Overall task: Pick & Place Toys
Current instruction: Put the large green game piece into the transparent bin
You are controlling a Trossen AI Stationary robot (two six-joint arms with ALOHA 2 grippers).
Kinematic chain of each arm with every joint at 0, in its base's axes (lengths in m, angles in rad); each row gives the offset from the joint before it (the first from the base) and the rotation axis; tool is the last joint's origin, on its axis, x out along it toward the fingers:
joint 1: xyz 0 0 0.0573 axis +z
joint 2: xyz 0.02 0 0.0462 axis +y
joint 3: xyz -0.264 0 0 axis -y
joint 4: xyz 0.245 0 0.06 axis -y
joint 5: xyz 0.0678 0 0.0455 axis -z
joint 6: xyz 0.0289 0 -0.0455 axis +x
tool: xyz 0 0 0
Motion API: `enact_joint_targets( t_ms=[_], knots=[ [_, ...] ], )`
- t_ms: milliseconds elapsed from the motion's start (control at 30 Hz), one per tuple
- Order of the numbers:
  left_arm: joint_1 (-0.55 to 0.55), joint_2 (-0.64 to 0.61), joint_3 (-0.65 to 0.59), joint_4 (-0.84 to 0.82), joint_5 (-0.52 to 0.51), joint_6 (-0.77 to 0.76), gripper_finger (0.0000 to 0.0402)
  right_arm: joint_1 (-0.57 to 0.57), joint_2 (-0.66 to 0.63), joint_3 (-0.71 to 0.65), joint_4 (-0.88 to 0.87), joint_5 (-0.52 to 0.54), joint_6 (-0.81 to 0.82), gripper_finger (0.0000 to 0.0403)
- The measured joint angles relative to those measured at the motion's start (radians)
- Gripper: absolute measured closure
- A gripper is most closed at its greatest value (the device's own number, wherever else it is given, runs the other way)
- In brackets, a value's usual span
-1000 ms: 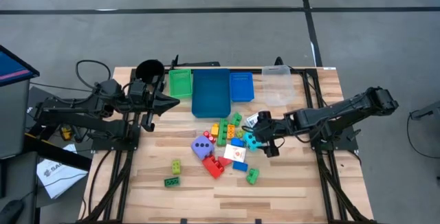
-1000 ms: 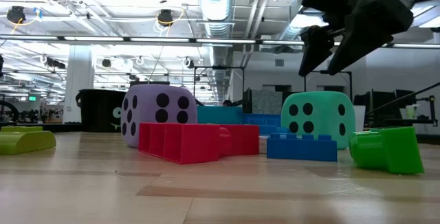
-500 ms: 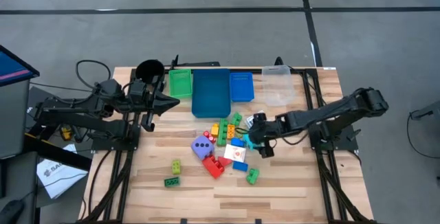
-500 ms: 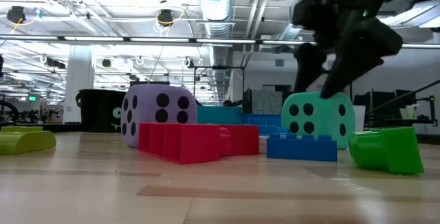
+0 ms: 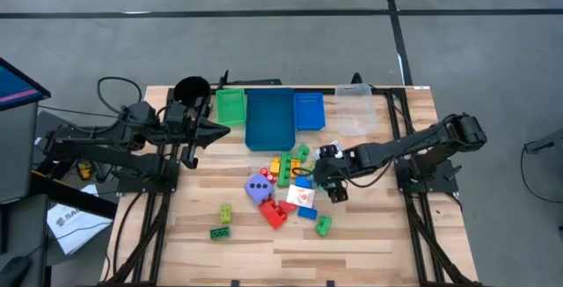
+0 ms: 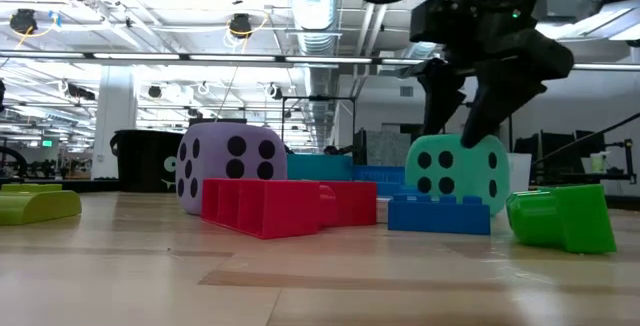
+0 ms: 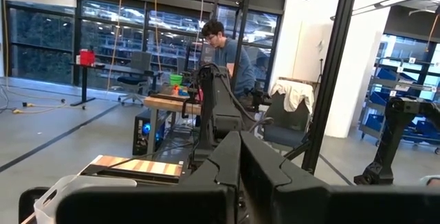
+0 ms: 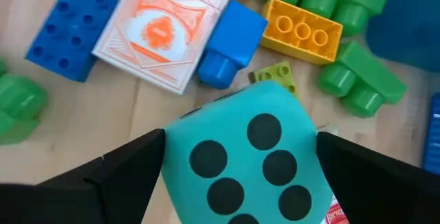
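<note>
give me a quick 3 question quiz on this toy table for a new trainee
1. True or false: the right gripper has its fingers on either side of the purple dice.
2. Which tray is largest? A) green tray B) big blue tray C) clear tray
3. Fill in: the left gripper waits near the black ____.

Key: 1 false, they straddle the teal dice. 2 B. 3 cup.
</note>
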Motion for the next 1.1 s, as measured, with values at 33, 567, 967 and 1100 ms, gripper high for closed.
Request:
enact_joint_targets(
  t_ms=[33,567,967,1100],
  knots=[
    [0.000,0.000,0.000,0.000,0.000,0.000,0.0400,-0.003,-0.002,0.001,-0.014,0.005,0.006,0.0035],
    [0.000,0.000,0.000,0.000,0.000,0.000,0.0400,-0.046,0.030,0.003,-0.066,0.019,0.031,0.0047],
    [0.000,0.000,0.000,0.000,0.000,0.000,0.0400,-0.047,0.032,0.035,-0.087,0.024,-0.001,0.0047],
    [0.000,0.000,0.000,0.000,0.000,0.000,0.0400,-0.050,0.039,0.078,-0.097,0.041,0.022,0.0047]
  ],
)
